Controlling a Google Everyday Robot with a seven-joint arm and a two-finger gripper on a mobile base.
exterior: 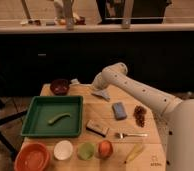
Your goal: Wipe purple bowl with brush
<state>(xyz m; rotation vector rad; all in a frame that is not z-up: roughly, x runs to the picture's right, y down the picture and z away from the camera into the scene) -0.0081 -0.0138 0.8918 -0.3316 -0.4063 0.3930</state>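
Camera view: end effector (pixel 102 94) closed, raised over table (pixel 97 111), right of purple bowl (pixel 60 86).

- Surface (pixel 97 111): pale wood, matt, plank seams show.
- Green tray (pixel 35 112): looks plastic, smooth, slight sheen on rim.
- Purple bowl (pixel 60 87): dark, smooth, faint gloss; prob. plastic.
- Orange bowl (pixel 32 158): smooth, plastic look, soft shine.
- White bowl (pixel 63 150): smooth, matt-ish.
- Fork (pixel 130 135): metal, bright.
- Blue block (pixel 119 110): matt, spongy look; material unclear.
- Arm (pixel 140 91): white hard shell, smooth, semi-gloss.
- Hand (pixel 101 93): whitish, matt, fingers closed; raised over back of surface, right of purple bowl.
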